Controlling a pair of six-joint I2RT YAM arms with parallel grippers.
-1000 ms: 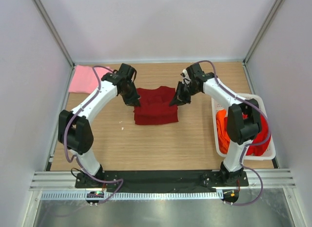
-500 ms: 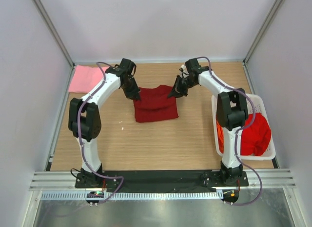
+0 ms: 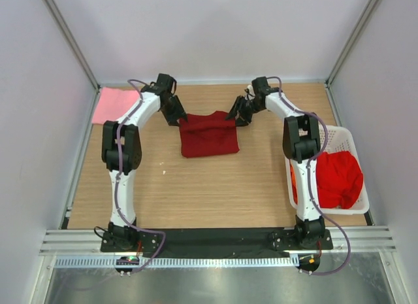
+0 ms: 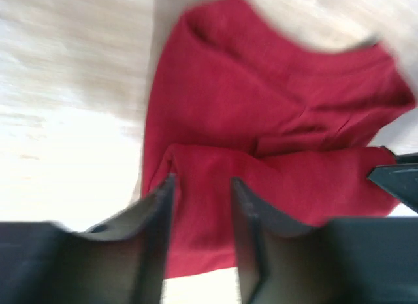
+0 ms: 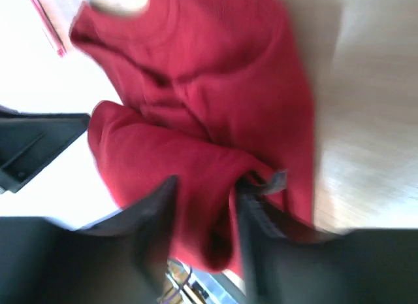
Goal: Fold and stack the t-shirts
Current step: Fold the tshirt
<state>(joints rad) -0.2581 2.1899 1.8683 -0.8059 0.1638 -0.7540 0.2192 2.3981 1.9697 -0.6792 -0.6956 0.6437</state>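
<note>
From above, the dark red shirt point(image 3: 209, 135) lies in the middle of the table point(image 3: 196, 193), folded into a small block. The left gripper point(image 3: 176, 116) sits at its far left corner and the right gripper point(image 3: 235, 114) at its far right corner. I think the fold on this shirt is just about done. A pink shirt point(image 3: 112, 105) lies flat at the far left. The white basket point(image 3: 358, 206) on the right holds a bright red shirt point(image 3: 341, 178), with a bit of an orange shirt point(image 3: 294, 185) beside it.

In the left wrist view, the left gripper point(image 4: 203, 183) has its fingers apart and nothing is pinched. The dark red cloth lies just past them.

In the right wrist view, the right gripper point(image 5: 206, 186) has its fingers apart too. A lump of dark red cloth sits in the gap, but it looks loose.

Next, I think both arms must lift straight off so no cloth drags. Then the block can stay in the middle of the table.
</note>
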